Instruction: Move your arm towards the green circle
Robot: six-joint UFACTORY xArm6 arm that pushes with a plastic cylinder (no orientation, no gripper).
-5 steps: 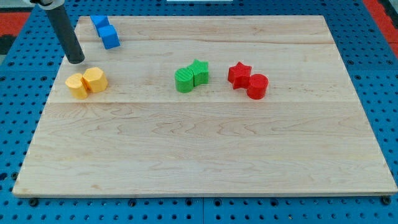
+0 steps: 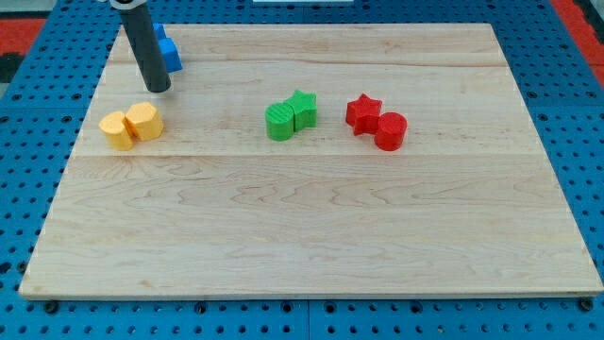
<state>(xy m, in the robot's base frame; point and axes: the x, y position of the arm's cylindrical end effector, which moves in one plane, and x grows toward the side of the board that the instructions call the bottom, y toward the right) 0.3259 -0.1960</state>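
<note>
The green circle [image 2: 279, 123] lies near the middle of the wooden board [image 2: 311, 236], touching a green star [image 2: 303, 110] on its right. My tip [image 2: 159, 89] is at the upper left, well to the left of the green circle. It stands just above the two yellow blocks [image 2: 131, 126] and just below the blue blocks [image 2: 168, 52], which the rod partly hides.
A red star [image 2: 361, 111] and a red circle [image 2: 390, 131] touch each other to the right of the green pair. A blue pegboard surface [image 2: 585, 113] surrounds the board on all sides.
My tip has moved to the right, from beside the board's left edge to a spot above the yellow blocks. No block has moved.
</note>
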